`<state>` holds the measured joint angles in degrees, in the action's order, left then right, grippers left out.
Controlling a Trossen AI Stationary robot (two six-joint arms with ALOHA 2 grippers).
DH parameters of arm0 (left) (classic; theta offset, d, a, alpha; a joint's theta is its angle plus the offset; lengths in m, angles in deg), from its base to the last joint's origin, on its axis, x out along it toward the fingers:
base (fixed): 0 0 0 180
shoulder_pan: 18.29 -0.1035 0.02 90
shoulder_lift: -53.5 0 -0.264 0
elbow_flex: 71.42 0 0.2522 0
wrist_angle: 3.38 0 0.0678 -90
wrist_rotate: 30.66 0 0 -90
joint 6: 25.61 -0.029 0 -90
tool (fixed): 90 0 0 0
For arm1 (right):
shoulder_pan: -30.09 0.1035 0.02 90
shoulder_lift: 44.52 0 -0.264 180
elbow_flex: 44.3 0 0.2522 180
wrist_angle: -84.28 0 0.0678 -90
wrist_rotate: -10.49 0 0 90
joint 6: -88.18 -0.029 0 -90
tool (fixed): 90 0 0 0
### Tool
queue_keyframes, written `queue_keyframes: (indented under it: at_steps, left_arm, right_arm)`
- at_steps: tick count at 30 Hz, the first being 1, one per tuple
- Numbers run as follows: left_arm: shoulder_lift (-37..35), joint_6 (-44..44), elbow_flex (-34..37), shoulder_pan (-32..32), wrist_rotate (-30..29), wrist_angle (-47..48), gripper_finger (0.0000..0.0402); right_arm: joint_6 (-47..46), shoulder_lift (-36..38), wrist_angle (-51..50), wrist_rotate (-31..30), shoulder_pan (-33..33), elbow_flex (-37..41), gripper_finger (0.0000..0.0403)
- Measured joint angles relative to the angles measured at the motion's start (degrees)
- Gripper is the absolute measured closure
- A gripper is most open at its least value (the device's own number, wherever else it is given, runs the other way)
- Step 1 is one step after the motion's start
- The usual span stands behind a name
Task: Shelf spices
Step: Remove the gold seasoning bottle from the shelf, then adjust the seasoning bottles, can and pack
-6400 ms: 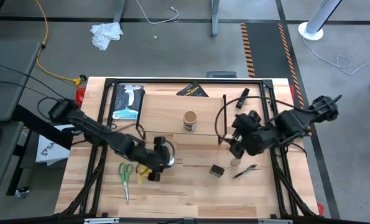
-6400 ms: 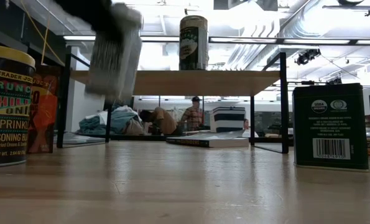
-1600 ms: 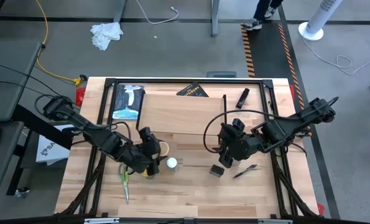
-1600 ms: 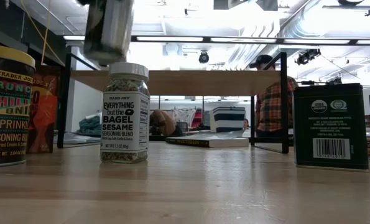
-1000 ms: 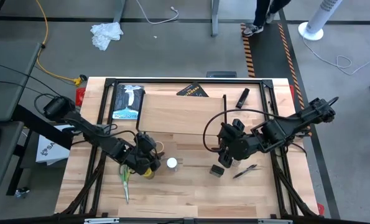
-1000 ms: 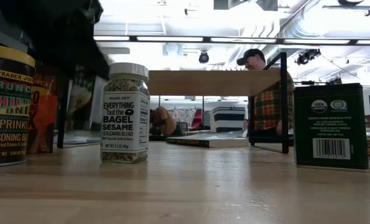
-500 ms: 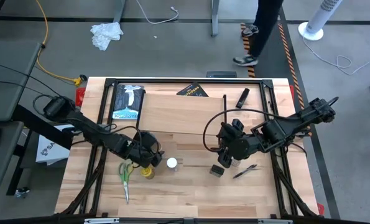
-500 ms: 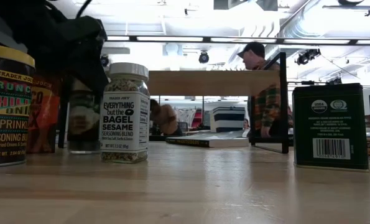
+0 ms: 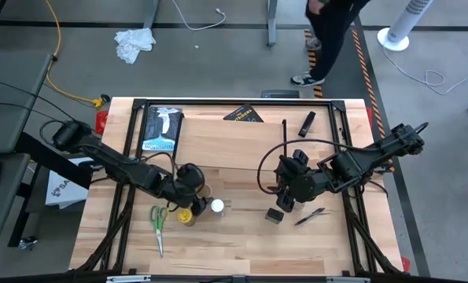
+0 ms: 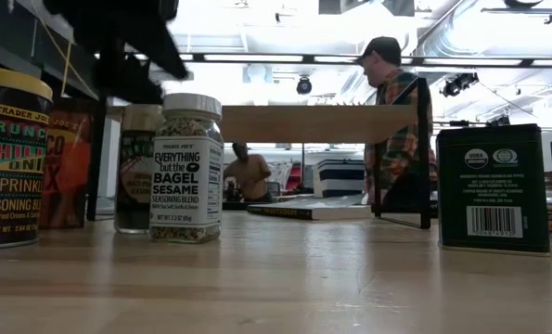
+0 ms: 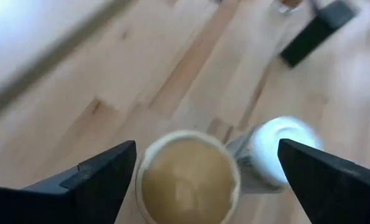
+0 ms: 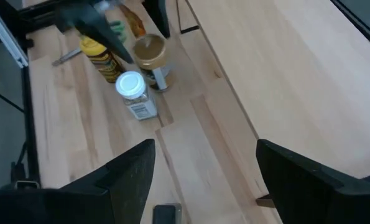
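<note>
Left tool (image 9: pixel 193 174) hangs wide open just above the tan-lidded jar (image 11: pixel 188 176), which stands on the bench (image 9: pixel 241 244) beside the white-lidded jar (image 9: pixel 216 206), below the shelf (image 10: pixel 294 121). Right tool (image 9: pixel 285 196), fingers apart and empty, waits near the black tin (image 10: pixel 494 188). I judge the jar just set down; lift straight up so neither finger tips it. Labels read "Everything but the Bagel Sesame Seasoning Blend" and "Trader Joe's Crunchy Chili Onion".

Wooden table (image 9: pixel 241 244) with spice jars (image 9: pixel 216 207), scissors (image 9: pixel 157 219), books (image 9: pixel 160 128).
</note>
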<state>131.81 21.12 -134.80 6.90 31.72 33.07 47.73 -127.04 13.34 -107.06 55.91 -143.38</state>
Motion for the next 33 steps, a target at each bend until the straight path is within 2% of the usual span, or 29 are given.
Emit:
queue_keyframes:
  at_steps: [10,13,16,20,22,23,27,28,33]
  left_arm:
    - [-8.3,-4.0,-2.3,-0.5,-6.7,4.8,0.0016]
    - [-11.5,-5.0,-2.4,-0.5,-7.1,6.2,0.0021]
    - [-14.4,-5.5,-2.4,-0.5,-7.4,6.7,0.0042]
    - [-17.2,-6.5,-2.4,-0.4,-8.7,8.1,0.0111]
    - [-18.0,-6.4,-2.4,-0.4,-9.0,9.2,0.0168]
    - [-18.2,-6.4,-2.4,-0.4,-9.0,9.6,0.0202]
    - [-18.5,-6.4,-2.4,-0.4,-8.9,10.9,0.0362]
    - [-18.5,-6.4,-2.4,-0.4,-8.9,11.1,0.0381]
    - [-17.5,-6.5,-2.4,-1.9,-7.6,13.4,0.0399]
  right_arm:
    - [0.4,0.1,-1.6,0.2,-1.1,0.0,0.0133]
    - [0.4,0.0,-5.3,2.2,-1.1,0.0,0.0158]
    - [-0.4,-0.9,-10.5,3.6,-0.9,0.0,0.0211]
    - [-2.6,-2.1,-13.6,3.7,-0.7,0.0,0.032]
    - [-3.9,-2.6,-13.7,4.0,-0.7,0.0,0.0376]
    - [-4.6,-2.8,-13.6,4.2,-0.7,0.0,0.0389]
    - [-9.8,-2.7,-10.8,7.0,-0.7,4.4,0.0399]
    - [-11.6,-2.6,-9.1,8.6,-0.6,7.0,0.0401]
    - [-20.6,-2.5,7.9,16.1,-0.1,20.6,0.0402]
